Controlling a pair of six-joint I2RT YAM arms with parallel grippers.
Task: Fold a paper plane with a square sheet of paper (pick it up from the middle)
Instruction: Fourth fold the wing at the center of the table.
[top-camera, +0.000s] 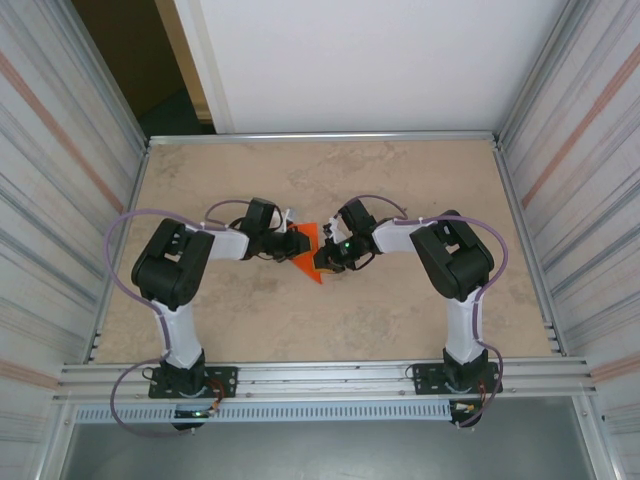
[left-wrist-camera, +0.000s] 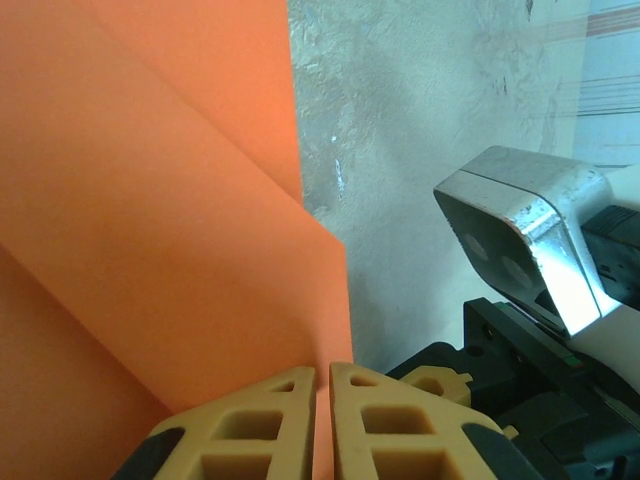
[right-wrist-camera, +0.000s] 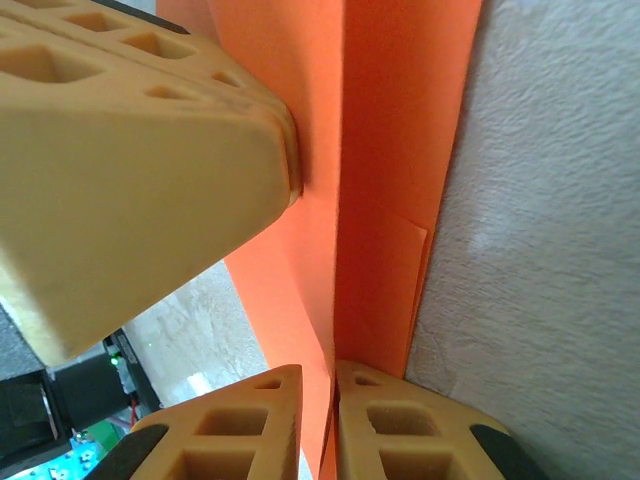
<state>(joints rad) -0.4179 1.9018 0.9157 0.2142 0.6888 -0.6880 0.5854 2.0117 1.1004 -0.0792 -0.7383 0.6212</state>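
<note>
Paper (top-camera: 308, 252) partly folded, at middle of bench (top-camera: 400, 310), tip pointing at near edge. I'm seeing left gripper (left-wrist-camera: 322, 378) clamping its left flank, right gripper (right-wrist-camera: 332, 378) part open around right flank; long axis running far-to-near between them.

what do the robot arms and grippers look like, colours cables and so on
Both the left arm and right arm have black joint housings, white links and a lilac cable looping from each. The fingers are tan blocks with rectangular cut-outs and black corner patches. A green light glows by the right wrist.
</note>
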